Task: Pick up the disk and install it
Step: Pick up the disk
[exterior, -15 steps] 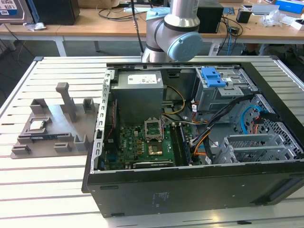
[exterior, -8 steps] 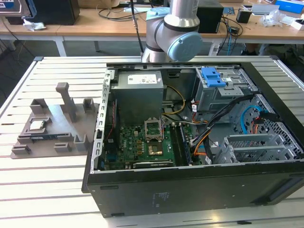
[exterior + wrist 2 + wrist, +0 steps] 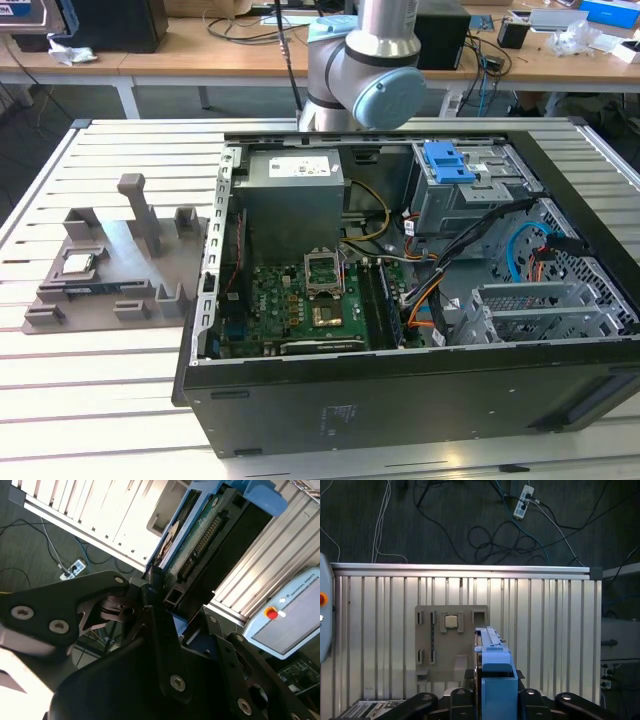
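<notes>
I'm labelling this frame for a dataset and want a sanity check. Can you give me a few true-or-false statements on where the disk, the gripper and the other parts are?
1. The gripper is shut on the disk, which sits in its blue caddy. True.
2. A small square CPU chip sits on the grey tray. True.
3. The disk lies flat on the grey tray. False: it is held in the gripper, seen edge-on in the first wrist view.
4. A blue bracket sits atop the drive cage inside the computer case. True.
5. The computer case stands upright on the table. False: it lies on its side, open side up.
</notes>
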Tool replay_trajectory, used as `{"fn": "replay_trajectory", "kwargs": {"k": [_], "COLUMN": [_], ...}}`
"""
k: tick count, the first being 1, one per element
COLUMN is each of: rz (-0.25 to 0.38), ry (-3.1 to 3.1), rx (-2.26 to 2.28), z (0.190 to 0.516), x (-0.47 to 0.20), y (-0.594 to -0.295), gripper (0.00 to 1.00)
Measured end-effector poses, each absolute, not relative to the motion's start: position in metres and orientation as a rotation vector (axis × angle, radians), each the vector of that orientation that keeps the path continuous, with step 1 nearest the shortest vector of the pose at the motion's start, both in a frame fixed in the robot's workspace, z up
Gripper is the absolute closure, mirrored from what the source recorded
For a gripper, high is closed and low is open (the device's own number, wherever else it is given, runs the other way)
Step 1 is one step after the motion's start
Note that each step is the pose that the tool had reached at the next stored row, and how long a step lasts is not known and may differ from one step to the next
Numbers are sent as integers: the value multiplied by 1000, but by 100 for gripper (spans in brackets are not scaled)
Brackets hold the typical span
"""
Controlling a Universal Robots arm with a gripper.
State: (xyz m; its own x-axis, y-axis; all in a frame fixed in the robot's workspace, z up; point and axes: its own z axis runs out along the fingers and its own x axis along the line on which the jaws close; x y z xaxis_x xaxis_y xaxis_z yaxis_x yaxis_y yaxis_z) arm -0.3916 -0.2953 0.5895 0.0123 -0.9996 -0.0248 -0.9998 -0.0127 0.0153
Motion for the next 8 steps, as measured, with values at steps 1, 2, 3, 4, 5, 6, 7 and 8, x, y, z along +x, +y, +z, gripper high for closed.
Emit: {"fn": "replay_trajectory", "kwargs": {"k": [1, 2, 3, 4, 5, 6, 7, 8], "rz": [45, 45, 45, 45, 45, 45, 45, 45], "ry": [2203, 2203, 2203, 2203, 2203, 2203, 2203, 2203], "rx": [-2230, -2230, -2231, -2231, -2231, -2231, -2231, -2231], "z": [589, 589, 589, 590, 589, 589, 589, 589], "x": [-388, -381, -377, -374, -371, -368, -366, -363], "y": [-295, -295, -295, -295, -295, -295, -295, -295], "gripper": [63, 63, 63, 63, 63, 63, 63, 63]}}
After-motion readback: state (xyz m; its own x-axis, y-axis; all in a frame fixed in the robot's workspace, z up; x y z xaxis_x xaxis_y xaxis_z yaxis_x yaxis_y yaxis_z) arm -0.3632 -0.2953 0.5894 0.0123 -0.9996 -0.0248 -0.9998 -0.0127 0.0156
